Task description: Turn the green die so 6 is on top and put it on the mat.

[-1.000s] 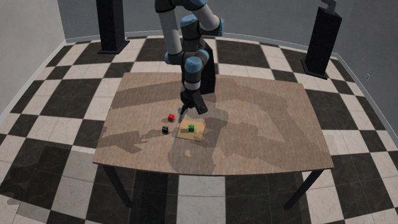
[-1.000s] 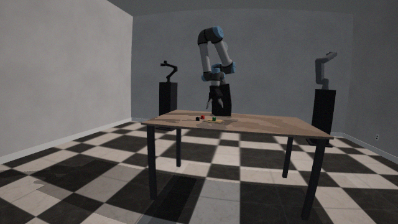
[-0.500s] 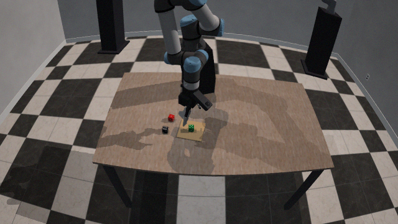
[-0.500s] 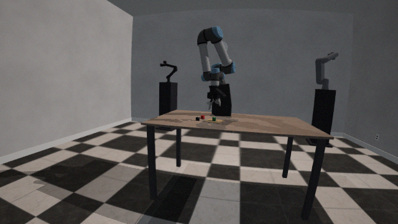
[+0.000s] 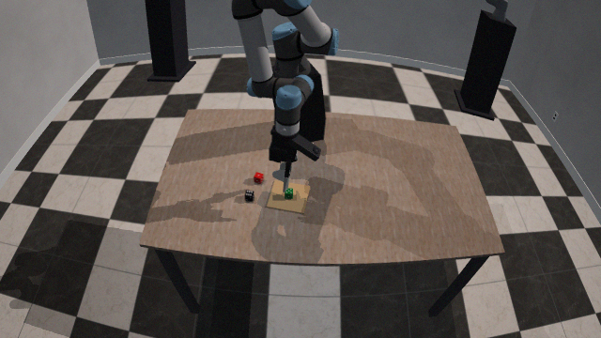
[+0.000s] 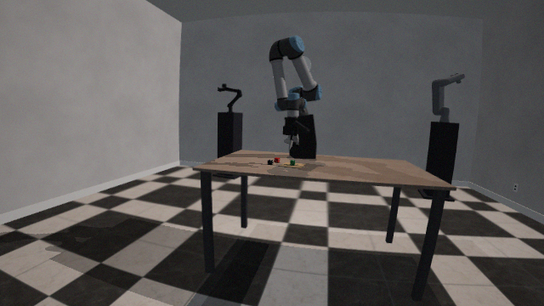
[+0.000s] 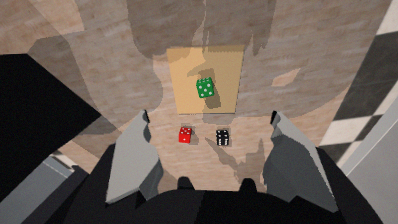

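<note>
The green die sits flat on the tan mat, well inside its edges, with several white pips on top. It also shows in the top view on the mat and in the exterior view. The red die and the black die lie on the table beside the mat, off it. They also show in the top view, the red die and the black die. My gripper is open and empty, hovering above the dice; in the top view it hangs over the mat's far edge.
The wooden table carries only the mat and the three dice. The robot's black base stands at the table's far side. Two black pedestals stand on the checkered floor behind.
</note>
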`<state>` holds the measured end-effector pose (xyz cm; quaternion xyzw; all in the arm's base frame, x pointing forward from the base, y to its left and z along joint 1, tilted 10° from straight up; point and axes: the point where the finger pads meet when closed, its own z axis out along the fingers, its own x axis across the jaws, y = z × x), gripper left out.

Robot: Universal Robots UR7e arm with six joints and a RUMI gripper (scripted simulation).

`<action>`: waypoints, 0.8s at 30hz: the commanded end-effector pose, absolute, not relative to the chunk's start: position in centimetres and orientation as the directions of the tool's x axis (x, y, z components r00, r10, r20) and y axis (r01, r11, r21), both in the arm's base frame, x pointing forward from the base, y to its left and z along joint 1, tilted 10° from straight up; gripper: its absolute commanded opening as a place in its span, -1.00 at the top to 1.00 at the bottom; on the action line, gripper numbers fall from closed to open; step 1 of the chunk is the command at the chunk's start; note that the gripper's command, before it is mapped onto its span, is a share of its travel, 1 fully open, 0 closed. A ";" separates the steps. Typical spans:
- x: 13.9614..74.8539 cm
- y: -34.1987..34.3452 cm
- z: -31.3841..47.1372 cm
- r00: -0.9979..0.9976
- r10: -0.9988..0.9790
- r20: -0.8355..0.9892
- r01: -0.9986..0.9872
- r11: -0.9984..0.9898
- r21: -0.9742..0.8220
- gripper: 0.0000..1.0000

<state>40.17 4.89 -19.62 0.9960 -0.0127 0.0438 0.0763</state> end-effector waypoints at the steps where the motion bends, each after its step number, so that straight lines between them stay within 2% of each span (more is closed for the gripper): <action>1: 40.1 4.8 -19.6 0.995 0.062 0.078 0.050 -0.987 0.155 -1.00; 24: 39.9 4.6 -19.6 0.977 0.207 0.055 0.195 -0.967 0.165 -1.00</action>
